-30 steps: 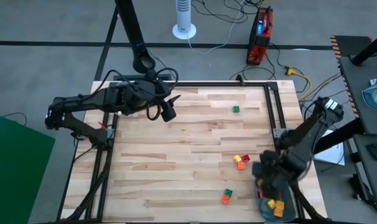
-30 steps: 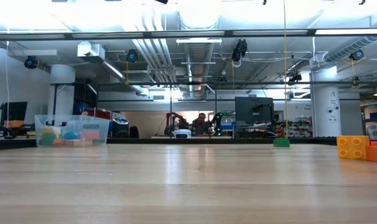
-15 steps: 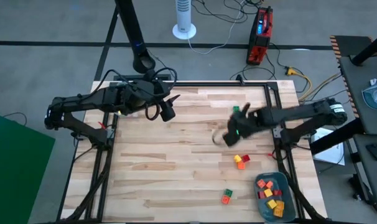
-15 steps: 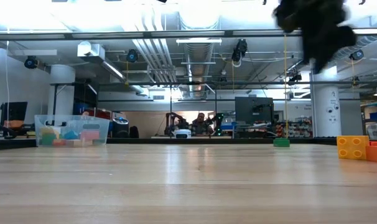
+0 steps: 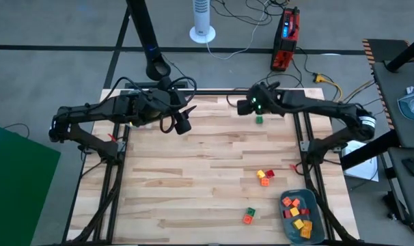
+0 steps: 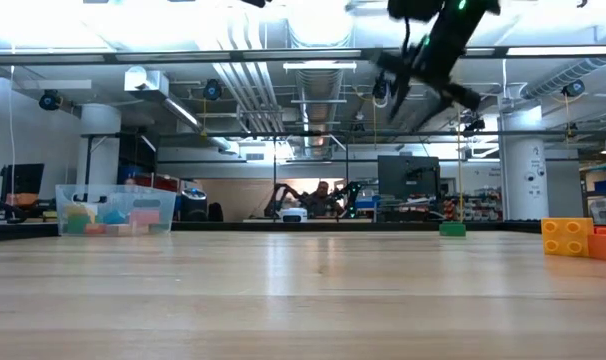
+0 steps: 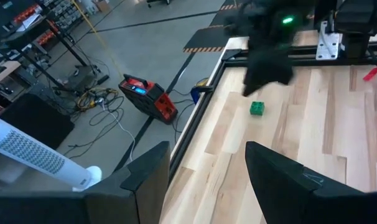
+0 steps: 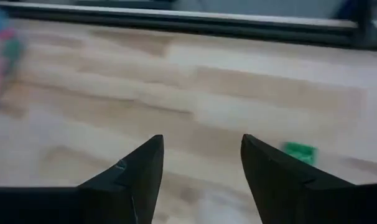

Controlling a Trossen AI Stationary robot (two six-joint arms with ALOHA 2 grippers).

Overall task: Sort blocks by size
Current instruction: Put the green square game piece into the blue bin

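On the table [image 5: 193,178]: one green block [image 5: 259,120] alone near the far edge, one cluster of three blocks [image 5: 264,176] (yellow, orange, red), and one stacked pair [image 5: 249,216], green above orange. The grey-blue tray [image 5: 317,231] holds several red, orange and yellow blocks; exact count cannot be determined. Arms: two, each with one gripper.
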